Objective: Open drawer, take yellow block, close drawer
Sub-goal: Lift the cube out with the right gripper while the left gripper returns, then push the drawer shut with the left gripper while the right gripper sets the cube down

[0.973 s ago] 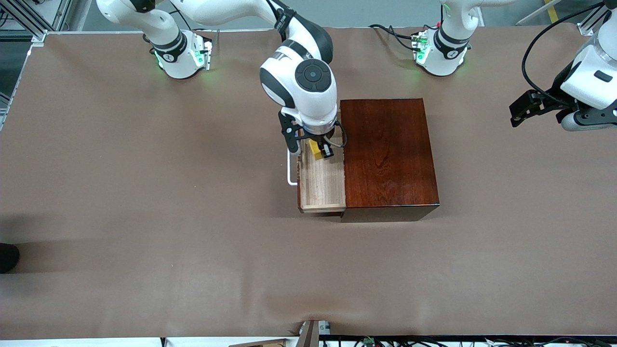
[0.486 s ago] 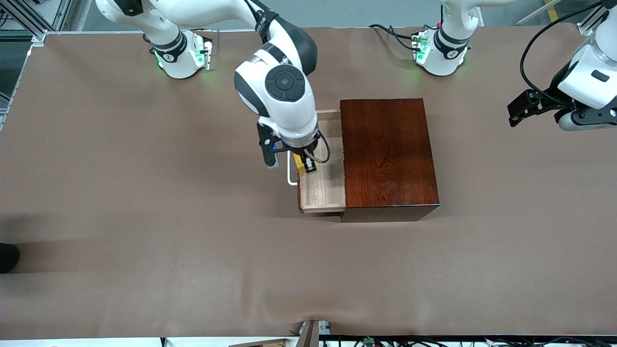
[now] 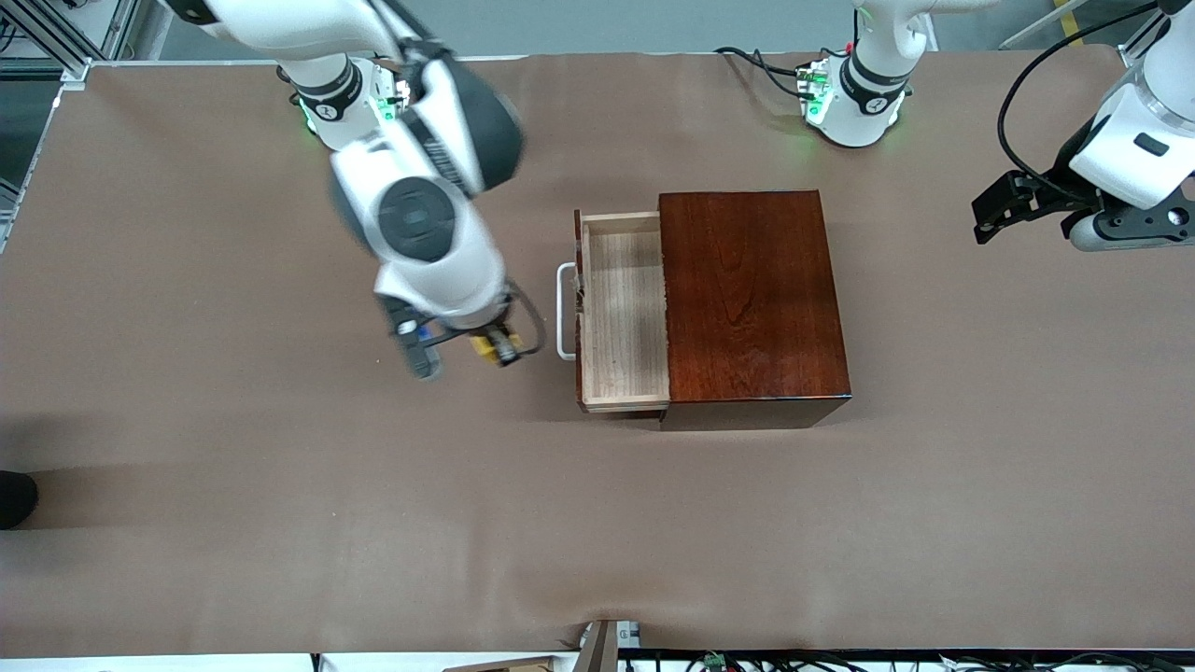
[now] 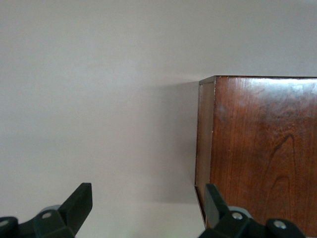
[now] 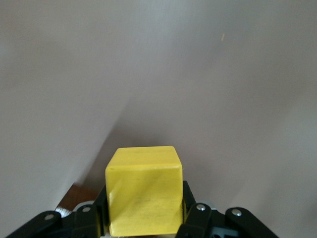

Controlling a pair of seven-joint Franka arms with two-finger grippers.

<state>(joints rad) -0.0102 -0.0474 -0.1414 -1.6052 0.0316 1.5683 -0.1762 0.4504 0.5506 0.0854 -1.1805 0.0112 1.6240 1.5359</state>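
- Table (image 3: 233,523): brown cover fills the front view. The wooden box (image 3: 752,299) sits at frame centre, a little toward the left arm's end of the table.
- Wooden box: dark reddish-brown and glossy. The left wrist view shows one corner and side of it (image 4: 262,148) above bare table.
- Drawer (image 3: 624,313): pulled out toward the right arm's end, pale wood floor showing and nothing in it. White bar handle (image 3: 563,311) on its front. Judged left out because the closing step is not yet done.
- Right gripper (image 3: 485,347): left of centre in the front view, over bare table in front of the drawer and clear of the handle. Judged to hang there so the block can be set on open cloth, away from the drawer's travel.
- Left gripper (image 4: 146,206): at the upper right edge of the front view, up in the air near the table's end; this arm waits. Fingers spread wide with nothing between them.
- Yellow block (image 5: 144,196): out of the drawer, up in the air, pinched by the right gripper. One black finger (image 5: 190,198) presses each side face; the top and forward faces stand proud of the fingertips. In the front view only a sliver of yellow (image 3: 483,349) shows under the wrist.
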